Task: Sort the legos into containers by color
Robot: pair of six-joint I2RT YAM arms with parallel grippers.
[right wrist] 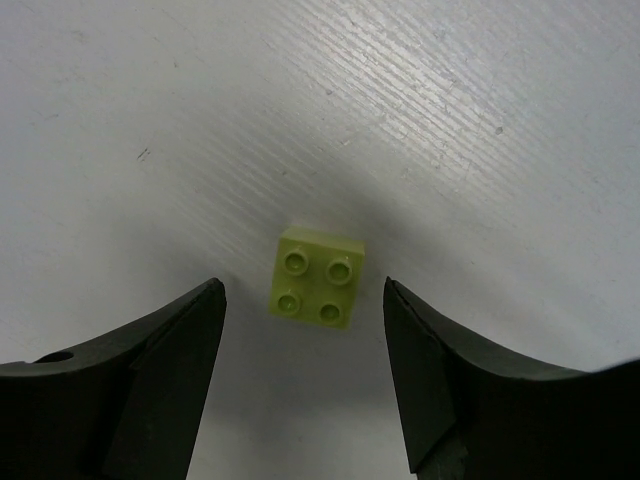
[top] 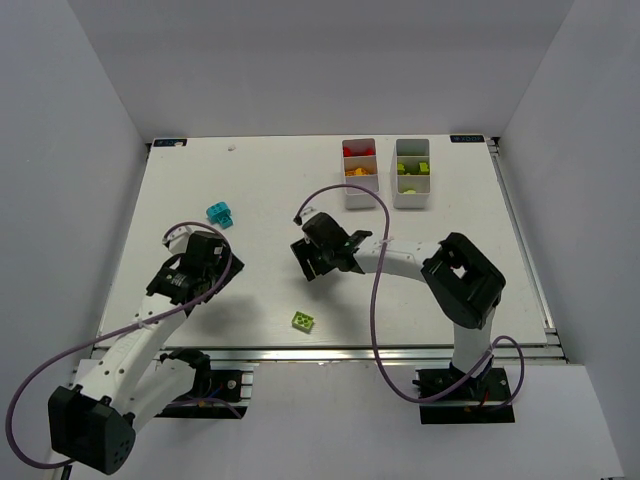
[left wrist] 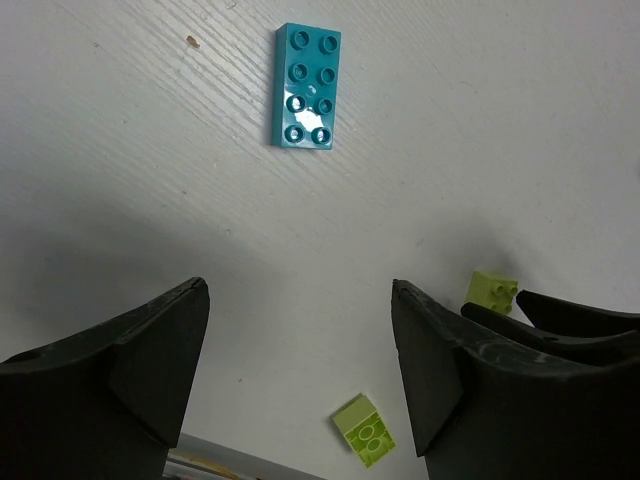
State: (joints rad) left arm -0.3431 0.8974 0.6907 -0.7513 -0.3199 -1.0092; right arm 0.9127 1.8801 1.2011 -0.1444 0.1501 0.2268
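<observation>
Between the fingers of the right pincer (right wrist: 302, 288), on the bare table (top: 480, 260), lies a lime brick (right wrist: 318, 290), a two-by-two piece with its studs up. The jaws stand spread, one on either side, and a strip of table shows between each finger and the brick, so nothing is pinched. In the left wrist view the same brick sits just beside the right arm's dark fingertips. A second lime brick (top: 302, 320) lies tilted, apart from both arms, near the front edge of the table.

The left pincer (left wrist: 300, 300) is likewise spread, with only table between its fingers. A cyan brick (left wrist: 306, 87), two studs by four, rests flat and studs up, ahead of the fingertips and clear of them.

At the far right of the table stand two white containers, side by side and apart. The left bin (top: 360, 203) holds red pieces in its far compartment and orange and yellow ones in the middle. The right bin (top: 411, 204) shows lime pieces in its middle compartment; its other contents are too small to tell.

The table top is white with a fine grain. A metal rail (top: 350, 354) runs along its near edge. Plain pale walls (top: 300, 60) close it in on three sides.
</observation>
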